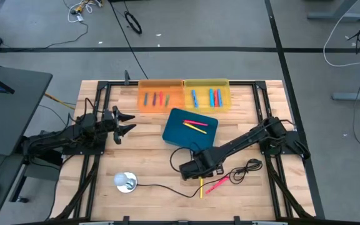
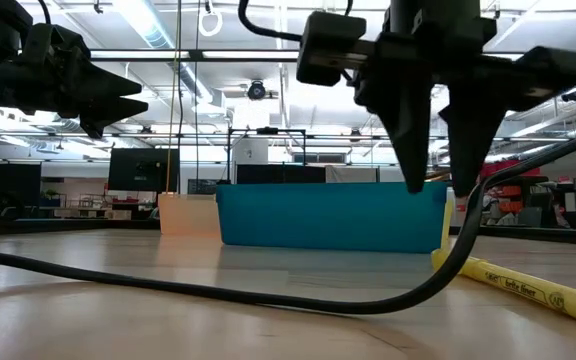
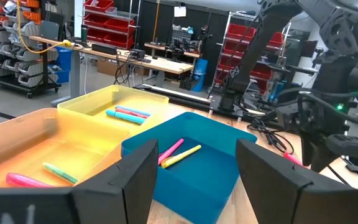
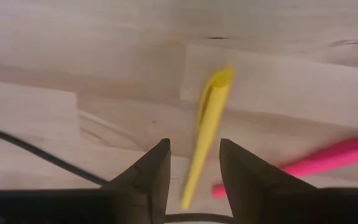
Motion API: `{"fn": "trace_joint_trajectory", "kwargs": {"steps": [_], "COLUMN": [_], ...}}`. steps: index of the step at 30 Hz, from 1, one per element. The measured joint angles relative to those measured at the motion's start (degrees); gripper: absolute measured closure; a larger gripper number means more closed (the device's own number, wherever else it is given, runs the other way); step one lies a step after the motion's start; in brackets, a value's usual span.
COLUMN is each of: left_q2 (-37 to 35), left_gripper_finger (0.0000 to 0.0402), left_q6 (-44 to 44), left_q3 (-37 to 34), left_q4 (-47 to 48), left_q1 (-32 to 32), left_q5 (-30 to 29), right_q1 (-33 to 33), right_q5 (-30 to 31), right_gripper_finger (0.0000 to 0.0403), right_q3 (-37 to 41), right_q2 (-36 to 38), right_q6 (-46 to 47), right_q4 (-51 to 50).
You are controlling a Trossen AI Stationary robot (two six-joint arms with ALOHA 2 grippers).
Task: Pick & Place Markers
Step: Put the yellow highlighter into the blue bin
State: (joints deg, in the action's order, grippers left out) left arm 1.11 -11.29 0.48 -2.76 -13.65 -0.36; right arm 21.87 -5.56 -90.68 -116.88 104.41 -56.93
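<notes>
A yellow marker (image 4: 207, 130) lies flat on the wooden table near its front edge, with a pink marker (image 4: 328, 158) beside it. My right gripper (image 4: 194, 165) points down over the yellow marker (image 1: 200, 187), open, one finger on either side of it. In the low view its fingertips (image 2: 413, 175) hang clear above the tabletop. More markers lie in the orange bin (image 1: 160, 97), the yellow bin (image 1: 206, 94) and the blue bin (image 1: 190, 128). My left gripper (image 1: 130, 123) waits at the table's left, level and open, holding nothing.
A black cable (image 1: 161, 185) runs along the table's front from a round silver object (image 1: 125, 182) toward the right arm. It passes close to the yellow marker. A coiled black cable (image 1: 245, 170) lies to the right of the pink marker (image 1: 216, 184).
</notes>
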Motion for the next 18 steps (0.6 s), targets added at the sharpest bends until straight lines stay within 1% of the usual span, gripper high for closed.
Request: {"fn": "trace_joint_trajectory", "kwargs": {"steps": [3,12,16,18], "left_q2": [0.01,0.01,-0.01,0.01], "left_gripper_finger": [0.0179,0.0179,0.0179,0.0179], "left_q6": [-0.04,-0.02,-0.03,0.00], "left_q3": [-0.01,0.01,0.01,-0.01], "left_q4": [0.00,0.00,0.00,0.00], "left_q1": [0.02,0.02,0.02,0.01], "left_q5": [0.00,0.00,0.00,0.00], "right_q1": [0.00,1.44,1.79,1.85], "right_q5": [0.08,-0.79,-0.93,-1.54], "right_gripper_finger": [0.0263,0.0263,0.0263,0.0263], "right_q3": [1.16,4.08,4.21,4.21], "right_q2": [0.00,-0.07,-1.57,-2.55], "right_q6": [0.11,1.99,2.83,2.81], "right_q4": [3.06,6.59,7.24,9.54]}}
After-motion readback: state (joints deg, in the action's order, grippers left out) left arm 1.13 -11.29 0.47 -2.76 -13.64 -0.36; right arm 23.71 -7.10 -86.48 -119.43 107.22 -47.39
